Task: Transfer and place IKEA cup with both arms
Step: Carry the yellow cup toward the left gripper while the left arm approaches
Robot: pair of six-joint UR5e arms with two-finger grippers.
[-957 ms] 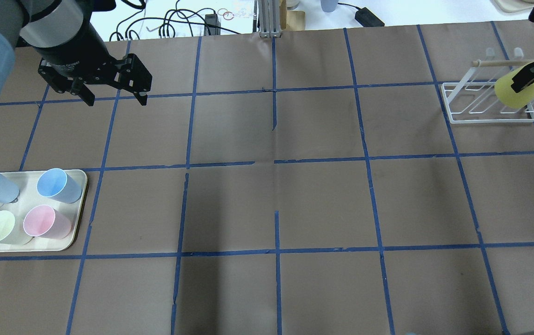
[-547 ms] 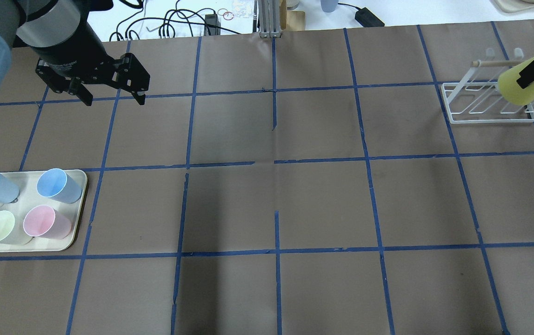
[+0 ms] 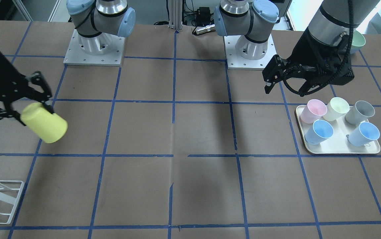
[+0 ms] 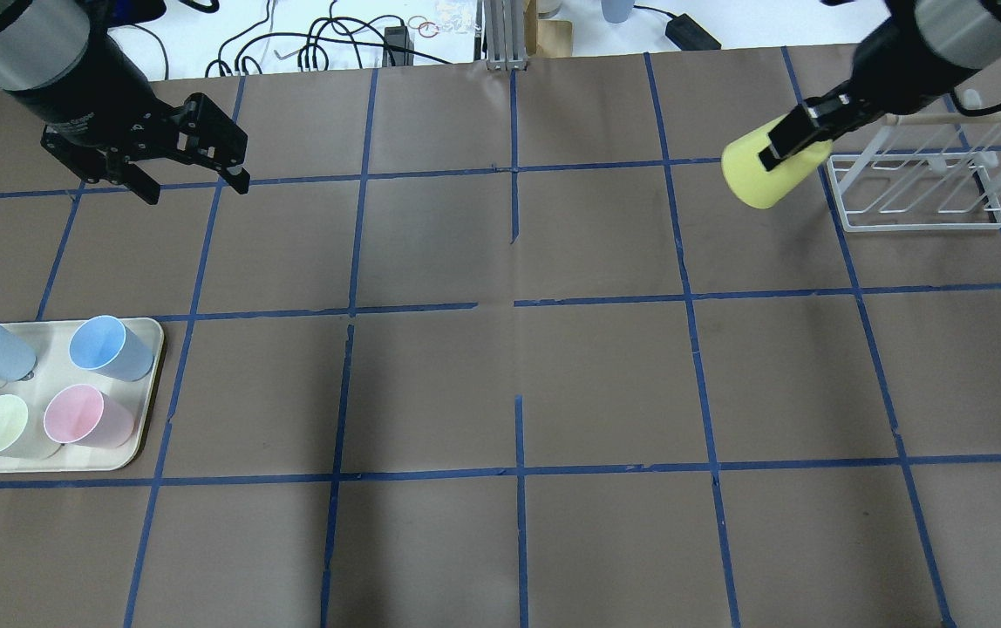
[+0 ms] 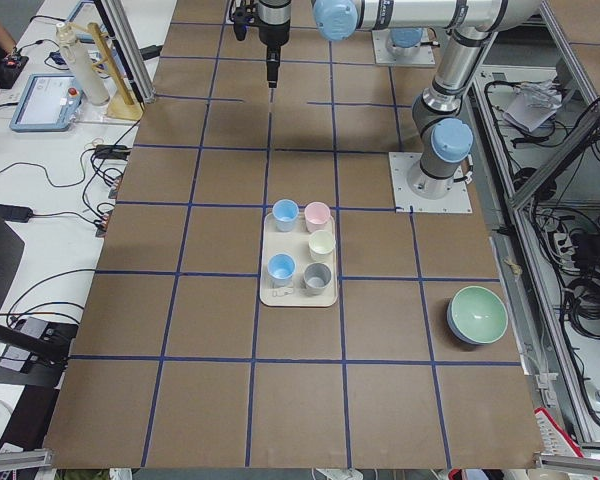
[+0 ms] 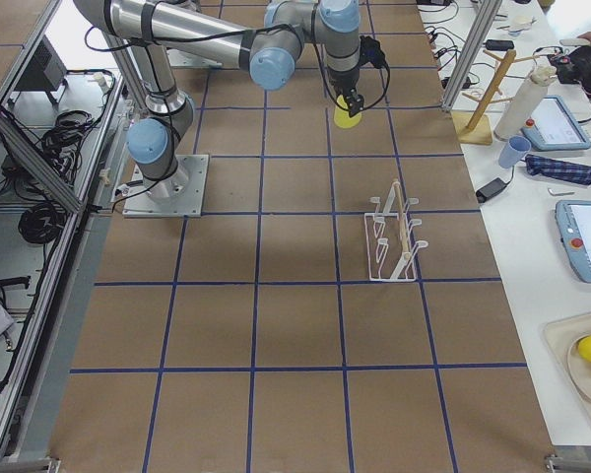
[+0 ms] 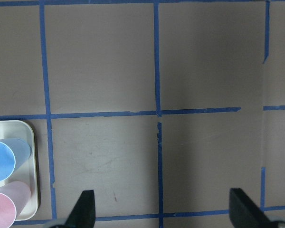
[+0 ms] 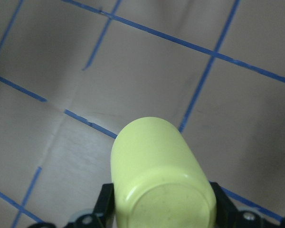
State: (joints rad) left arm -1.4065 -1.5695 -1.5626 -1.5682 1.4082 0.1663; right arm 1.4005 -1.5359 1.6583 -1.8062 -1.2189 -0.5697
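IKEA cup (image 4: 749,180) moved clear of rack (image 4: 923,228), right jaws clamped

Bare table (image 4: 518,366) spans between the cup tray (image 4: 73,458) and the wire rack (image 4: 923,228)

The IKEA cup (image 8: 156,161) in my right gripper (image 8: 164,204) looks like smooth yellow plastic with a soft satin sheen. My fingers (image 8: 106,205) are matt black. The table cover (image 4: 605,384) is dull brown paper, lightly creased, gridded with blue tape (image 4: 518,471). At two o'clock in the overhead view, the rack (image 4: 924,227) is white-coated wire with a bare wooden rod (image 4: 989,114). At eight o'clock, the tray (image 4: 47,371) is smooth cream plastic, carrying pastel plastic cups (image 4: 86,417). My arms (image 3: 330,20) are brushed-looking silver metal, their joint caps (image 3: 125,21) glossy pale blue.
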